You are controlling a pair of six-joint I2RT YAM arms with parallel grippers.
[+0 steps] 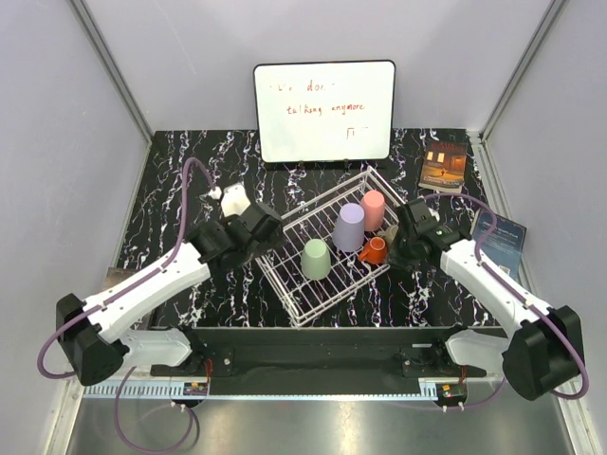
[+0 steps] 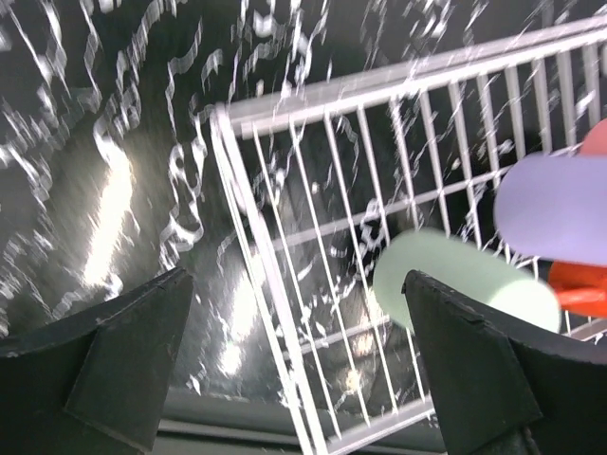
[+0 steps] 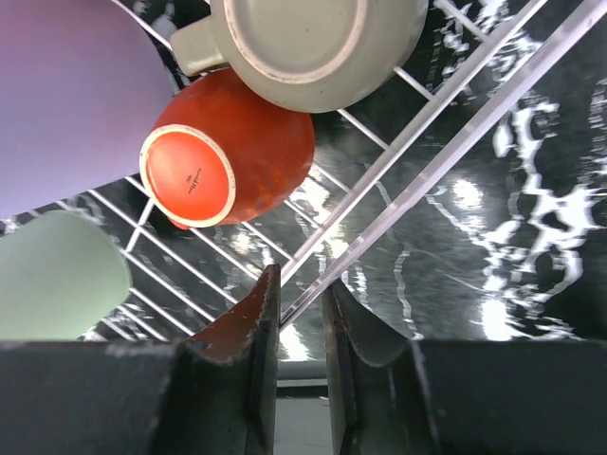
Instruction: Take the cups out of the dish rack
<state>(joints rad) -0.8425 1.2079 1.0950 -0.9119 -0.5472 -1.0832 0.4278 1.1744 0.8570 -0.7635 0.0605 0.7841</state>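
Observation:
The white wire dish rack (image 1: 302,301) sits mid-table, turned at an angle. In it stand upturned cups: pale green (image 1: 316,259), lavender (image 1: 348,227), pink (image 1: 373,209), and orange. My left gripper (image 1: 261,227) is open over the rack's left corner (image 2: 228,118), with the green cup (image 2: 455,280) by its right finger. My right gripper (image 1: 403,248) is shut on the rack's right rim wire (image 3: 446,142). The right wrist view shows the orange cup (image 3: 228,152) and a beige-grey cup (image 3: 313,43) just ahead.
A whiteboard (image 1: 324,111) leans at the back. A book (image 1: 444,166) lies at the back right and a blue card (image 1: 500,242) at the right edge. A white object (image 1: 230,197) lies left of the rack, behind my left gripper.

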